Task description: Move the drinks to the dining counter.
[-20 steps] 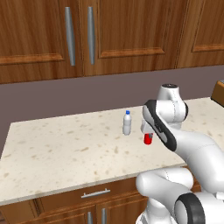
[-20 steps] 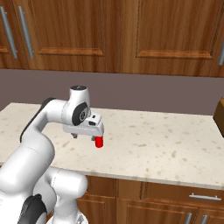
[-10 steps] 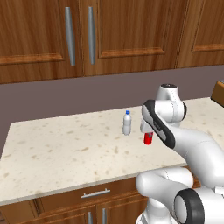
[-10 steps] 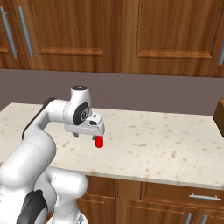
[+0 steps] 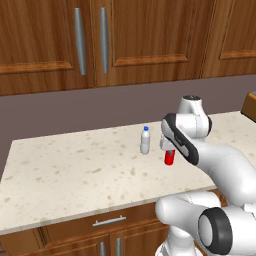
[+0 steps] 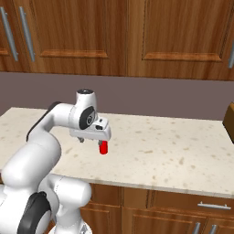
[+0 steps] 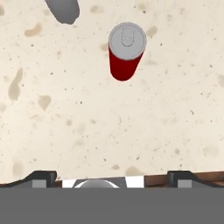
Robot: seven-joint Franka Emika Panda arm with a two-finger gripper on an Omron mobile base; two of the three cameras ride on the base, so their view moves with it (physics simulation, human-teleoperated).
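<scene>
tool wide apart, tips cut off; red can partly hidden behind arm.

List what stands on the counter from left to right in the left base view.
water bottle → red can, partly hidden behind the arm's open gripper.

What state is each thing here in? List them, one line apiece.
Red can: upright on the stone counter, top sealed, not held.
Water bottle: upright, blue cap on, standing apart from the can.
Tool: open, above the counter, short of the can, holding nothing.
Upper cabinet doors: shut.
Drawer under the counter: shut.
</scene>
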